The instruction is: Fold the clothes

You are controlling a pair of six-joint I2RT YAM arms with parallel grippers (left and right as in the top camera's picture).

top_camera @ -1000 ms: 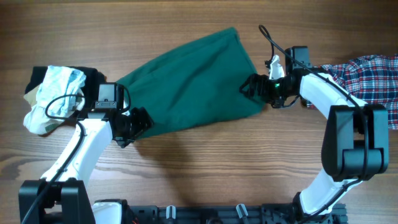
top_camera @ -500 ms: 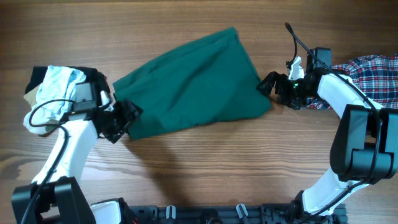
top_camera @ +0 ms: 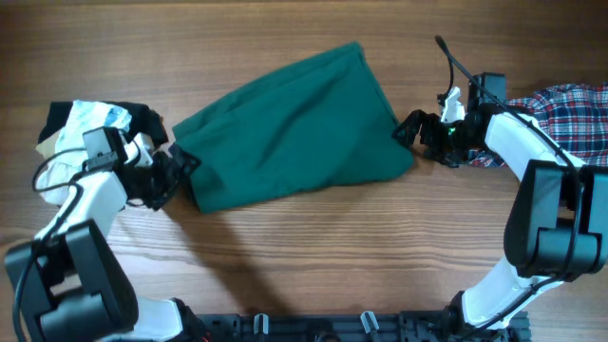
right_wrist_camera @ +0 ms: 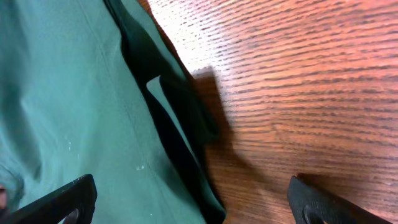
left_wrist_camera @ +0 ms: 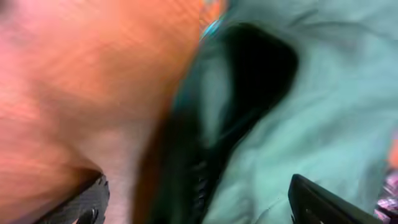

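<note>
Grippers, two, both at the edges of one garment on a wooden table point(top_camera: 304, 256).

Left gripper point(top_camera: 176, 171): jaws spread wide. In the left wrist view its two dark fingertips point(left_wrist_camera: 93, 205) sit at the lower corners of the frame, far apart, with nothing clamped between them. It lies at the left end of the clothes point(top_camera: 294, 123), touching or just beside that edge; the overhead view does not settle which. The wrist view is blurred, and shows pale green fabric point(left_wrist_camera: 323, 112) with a dark fold beside bare wood point(left_wrist_camera: 74, 74).

Right gripper point(top_camera: 410, 128): jaws fully apart, holding nothing. Its fingertips point(right_wrist_camera: 68, 199) frame the garment's right edge point(right_wrist_camera: 62, 93), where a dark folded hem meets the table point(right_wrist_camera: 298, 74). From above it sits just beside the cloth's right corner.

Clothes: one large plain dark green piece, lying flat and slanted across the middle of the table, its upper right corner higher than its lower left, between the two grippers.

Other items: red, blue and white plaid shirt point(top_camera: 560, 114) at the far right, behind the right arm; pale blue-white garment with black cloth point(top_camera: 85, 128) at the far left, beside the left arm.
</note>
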